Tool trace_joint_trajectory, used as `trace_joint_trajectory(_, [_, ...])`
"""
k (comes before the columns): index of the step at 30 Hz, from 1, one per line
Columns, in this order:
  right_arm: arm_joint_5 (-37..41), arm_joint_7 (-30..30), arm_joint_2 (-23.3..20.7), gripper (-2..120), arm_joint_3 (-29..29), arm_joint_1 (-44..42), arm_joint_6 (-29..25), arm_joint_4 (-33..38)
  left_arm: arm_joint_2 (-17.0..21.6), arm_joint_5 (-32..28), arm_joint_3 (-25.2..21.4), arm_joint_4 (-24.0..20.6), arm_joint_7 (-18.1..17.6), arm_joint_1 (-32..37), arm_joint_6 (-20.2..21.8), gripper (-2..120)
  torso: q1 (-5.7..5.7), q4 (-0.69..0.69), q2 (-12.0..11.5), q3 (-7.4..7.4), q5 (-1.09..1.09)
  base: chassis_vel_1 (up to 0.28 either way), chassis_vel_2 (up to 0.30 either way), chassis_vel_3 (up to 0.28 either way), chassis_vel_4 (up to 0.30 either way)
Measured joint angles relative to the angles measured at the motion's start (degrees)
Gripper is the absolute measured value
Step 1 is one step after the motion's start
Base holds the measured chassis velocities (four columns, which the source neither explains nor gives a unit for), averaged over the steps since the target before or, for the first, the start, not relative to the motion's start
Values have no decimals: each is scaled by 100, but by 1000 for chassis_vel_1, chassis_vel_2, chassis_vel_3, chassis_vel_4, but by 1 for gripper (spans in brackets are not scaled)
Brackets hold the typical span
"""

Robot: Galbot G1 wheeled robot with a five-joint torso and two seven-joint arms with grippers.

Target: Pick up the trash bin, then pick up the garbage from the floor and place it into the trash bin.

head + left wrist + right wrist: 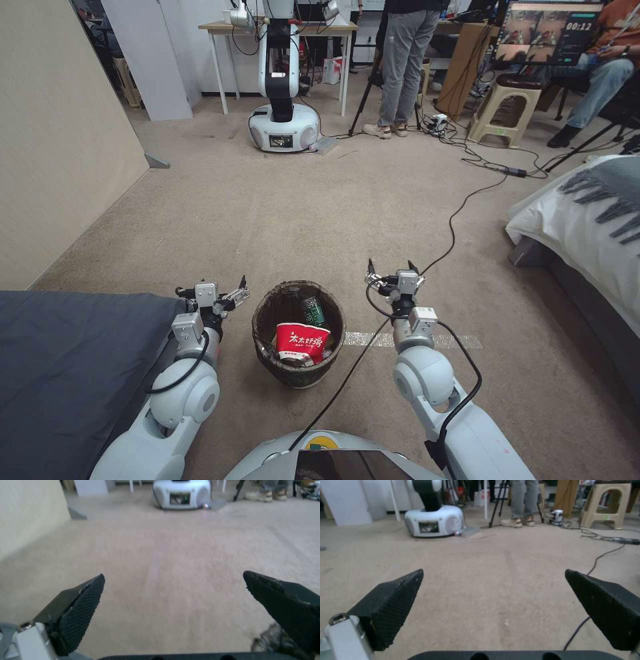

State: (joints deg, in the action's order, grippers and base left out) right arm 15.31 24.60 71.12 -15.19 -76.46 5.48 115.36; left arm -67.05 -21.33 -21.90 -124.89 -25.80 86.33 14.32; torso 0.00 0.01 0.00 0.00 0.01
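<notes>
trash bin point(267, 333) on carpet holding red noodle cup point(302, 341), green-labelled bottle point(314, 311); left gripper point(228, 291), right gripper point(393, 272) flanking, both spread, empty

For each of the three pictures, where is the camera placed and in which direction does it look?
Head view: from the robot's head, forward and down at the bin on the carpet; both arms show, left gripper and right gripper open beside it.
Left wrist view: low, forward over carpet; its open fingers show.
Right wrist view: low, forward over carpet; its open fingers show.
Shared: all show the white robot base ahead.
</notes>
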Motion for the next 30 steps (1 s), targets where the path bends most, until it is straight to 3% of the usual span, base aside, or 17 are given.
trace_joint_trajectory(5, [-187, -116, -4, 100, -408, -209, -144, 73, -315, 1058, -87, 145, 211, 332, -665, 100, 0, 0, 0, 0, 0, 0, 0, 0, 0])
trace_joint_trajectory(10, [-264, -170, -2, 100, -567, -326, -197, 128, -426, 1347, -79, 231, 252, 442, -865, 100, 0, -1, 0, 0, 0, 0, 0, 0, 0])
trace_joint_trajectory(15, [-664, -342, 180, 100, -964, -828, -534, 371, -999, 2085, -64, 564, 378, 728, -1690, 100, 0, -1, 1, 0, -1, 0, 0, 0, 0])
trace_joint_trajectory(19, [-870, -359, 297, 100, -992, -1028, -752, 366, -1190, 2302, -35, 654, 493, 845, -1952, 100, 0, -1, 1, 0, 0, 0, 0, 0, 0])
trace_joint_trajectory(30, [-980, -321, 369, 100, -1011, -1116, -802, 335, -1243, 2348, -12, 651, 474, 916, -1896, 100, 0, 0, 1, 0, 0, 0, 0, 0, 0])
